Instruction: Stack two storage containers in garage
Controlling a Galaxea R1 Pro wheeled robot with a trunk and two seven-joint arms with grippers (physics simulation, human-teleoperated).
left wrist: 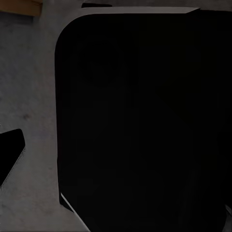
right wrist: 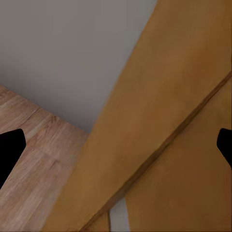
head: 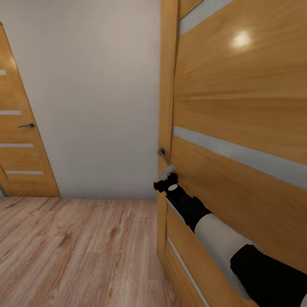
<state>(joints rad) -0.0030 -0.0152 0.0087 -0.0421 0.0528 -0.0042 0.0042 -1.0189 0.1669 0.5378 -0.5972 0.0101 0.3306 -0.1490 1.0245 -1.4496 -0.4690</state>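
Note:
Neither storage container is in view. My right arm reaches forward to an orange-brown wooden door at the right, and my right gripper sits just below the door's metal handle, not touching it as far as I can tell. In the right wrist view the right gripper is open, its dark fingertips at the picture's two edges with the door's edge between them and nothing held. In the left wrist view the left gripper shows one dark fingertip set far out, beside my own dark body.
Light wood plank floor stretches ahead to a plain pale wall. A second wooden door with a dark handle stands at the far left. A grey speckled surface shows in the left wrist view.

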